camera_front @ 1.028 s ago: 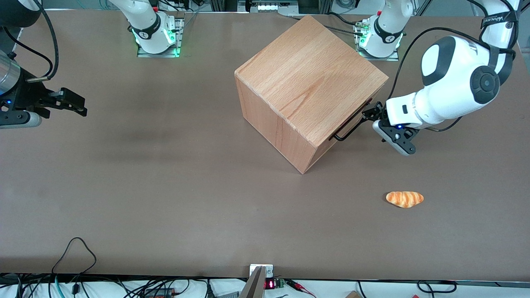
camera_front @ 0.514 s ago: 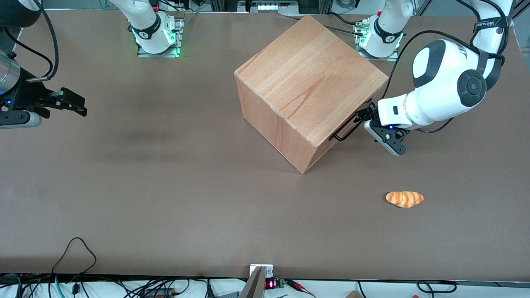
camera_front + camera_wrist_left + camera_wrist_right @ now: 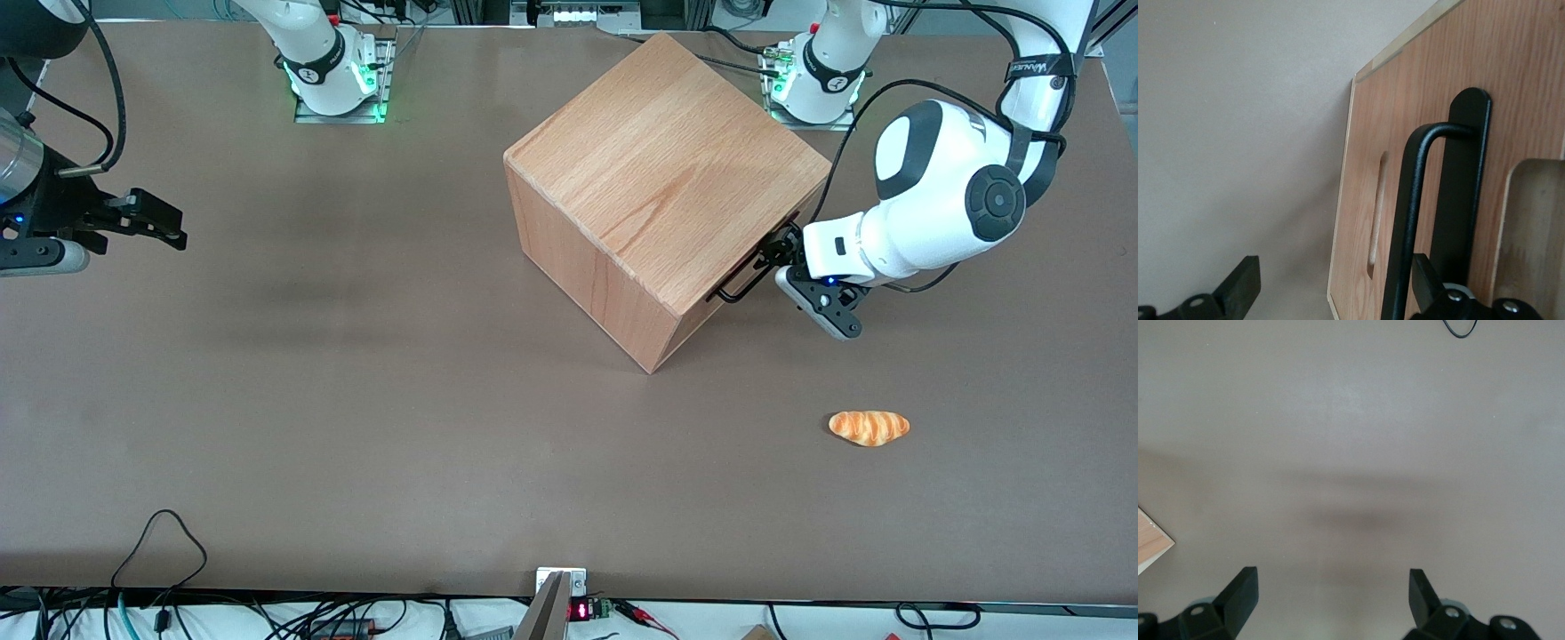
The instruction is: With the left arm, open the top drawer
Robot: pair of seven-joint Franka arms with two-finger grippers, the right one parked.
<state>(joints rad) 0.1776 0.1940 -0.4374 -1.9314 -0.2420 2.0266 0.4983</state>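
Note:
The wooden cabinet (image 3: 667, 169) stands mid-table, its drawer face turned toward the working arm's end. The top drawer is shut; its flat wooden front (image 3: 1405, 87) shows in the left wrist view. Its black wire handle (image 3: 740, 277) sticks out from that front. The white left arm (image 3: 942, 196) reaches in from the working arm's end. Its gripper (image 3: 784, 256) is at the handle and open. In the left wrist view the handle bar (image 3: 1405, 227) runs between the fingers of the gripper (image 3: 1335, 287), close to one fingertip (image 3: 1426, 277). The jaws are not closed on it.
An orange striped bread roll (image 3: 869, 427) lies on the brown table (image 3: 356, 400), nearer the front camera than the gripper. The two arm bases (image 3: 333, 76) stand at the table's edge farthest from the front camera. Cables hang along the nearest edge.
The left arm has moved in toward the cabinet's drawer face. The gripper has gone from just short of the handle to straddling it. The drawer has not moved.

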